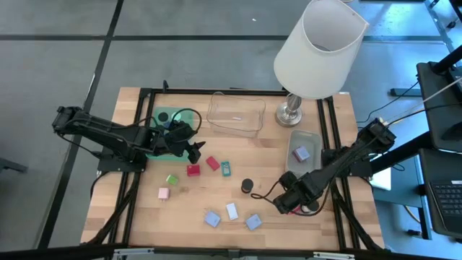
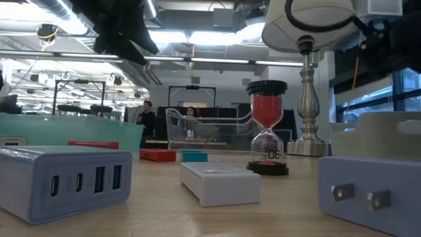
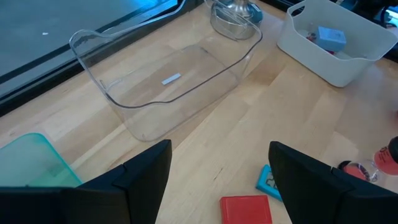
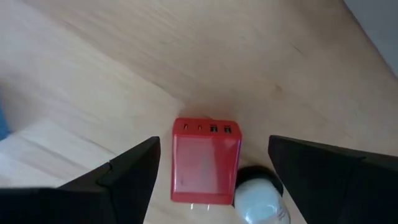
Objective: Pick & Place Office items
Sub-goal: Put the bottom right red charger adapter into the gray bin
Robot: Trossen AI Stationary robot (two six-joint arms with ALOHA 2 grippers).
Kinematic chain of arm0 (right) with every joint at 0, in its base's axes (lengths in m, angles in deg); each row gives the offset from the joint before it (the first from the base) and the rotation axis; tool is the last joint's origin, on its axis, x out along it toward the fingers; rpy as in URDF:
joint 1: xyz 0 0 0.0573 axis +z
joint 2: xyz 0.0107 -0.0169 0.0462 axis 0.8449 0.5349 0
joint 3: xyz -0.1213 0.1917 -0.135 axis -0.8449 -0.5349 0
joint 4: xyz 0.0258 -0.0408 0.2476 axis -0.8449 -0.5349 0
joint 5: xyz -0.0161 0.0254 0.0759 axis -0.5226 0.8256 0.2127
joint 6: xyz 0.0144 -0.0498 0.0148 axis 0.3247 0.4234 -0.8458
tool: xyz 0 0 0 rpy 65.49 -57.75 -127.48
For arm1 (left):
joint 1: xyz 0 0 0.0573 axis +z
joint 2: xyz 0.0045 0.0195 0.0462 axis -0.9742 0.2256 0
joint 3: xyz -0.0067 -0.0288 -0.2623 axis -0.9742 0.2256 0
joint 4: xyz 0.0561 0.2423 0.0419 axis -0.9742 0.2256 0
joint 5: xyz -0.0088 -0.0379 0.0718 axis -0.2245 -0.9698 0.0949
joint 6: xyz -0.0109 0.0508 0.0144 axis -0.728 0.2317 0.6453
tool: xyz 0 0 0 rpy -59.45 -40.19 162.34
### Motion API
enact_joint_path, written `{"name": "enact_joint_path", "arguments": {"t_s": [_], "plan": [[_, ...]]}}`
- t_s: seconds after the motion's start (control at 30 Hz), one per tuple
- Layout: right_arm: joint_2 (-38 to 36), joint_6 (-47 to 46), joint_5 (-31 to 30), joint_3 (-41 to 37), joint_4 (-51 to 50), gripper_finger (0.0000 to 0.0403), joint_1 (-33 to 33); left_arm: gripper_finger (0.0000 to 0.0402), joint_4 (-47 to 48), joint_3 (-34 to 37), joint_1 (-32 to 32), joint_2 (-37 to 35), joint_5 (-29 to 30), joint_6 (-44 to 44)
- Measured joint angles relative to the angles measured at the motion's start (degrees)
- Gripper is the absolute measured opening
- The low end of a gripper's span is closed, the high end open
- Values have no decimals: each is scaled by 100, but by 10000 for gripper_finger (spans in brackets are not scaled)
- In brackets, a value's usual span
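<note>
1. Lamp: I see a big white-shaded lamp (image 1: 320,49) with a silver metal base standing at the table's far edge, right of centre.
2. Trays: a clear plastic tray (image 1: 235,114) sits just left of the lamp base, a green tray (image 1: 167,120) lies under my left arm, and a grey tray (image 1: 304,148) at the right holds one light-blue block (image 1: 301,153).
3. My left gripper (image 1: 189,148) hovers near the green tray with its fingers (image 3: 146,177) apart and nothing between them; a red rectangular block (image 3: 246,209) lies on the wood just ahead of it.
4. My right gripper (image 1: 289,204) is low at the near right, fingers (image 4: 127,177) spread, holding nothing; a red charger block with ports (image 4: 205,160) lies on the table between them, with a small white rounded thing (image 4: 260,196) touching its corner.
5. Loose office items are scattered mid-table: red blocks (image 1: 193,170), a teal block (image 1: 225,168), a green block (image 1: 172,179), a pink block (image 1: 164,193), a black-capped hourglass (image 1: 247,185), and light-blue blocks (image 1: 212,219) nearer the front edge.
</note>
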Motion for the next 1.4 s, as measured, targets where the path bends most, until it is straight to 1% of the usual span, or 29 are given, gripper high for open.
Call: {"name": "enact_joint_path", "arguments": {"t_s": [0.17, 0.43, 0.77, 1.0, 1.27, 1.4], "plan": [[172, 35, 7, 0, 1, 301, 0, 266, 0, 0, 0, 0, 2, 2], [311, 180, 296, 0, 50, 301, 0, 266, 0, 0, 0, 0, 0, 2], [514, 223, 296, 0, 239, 301, 2, 266, 1, 0, 0, 1, 0, 6], [520, 241, 295, -1, 362, 301, 85, 266, 2, 0, 0, 0, 0, 7], [520, 14, 218, -1, 373, 301, 275, 266, 2, 0, 0, 0, 2, 7], [617, -15, 169, 0, 381, 295, 302, 266, 2, 0, 0, 1, -2, 7]]}}
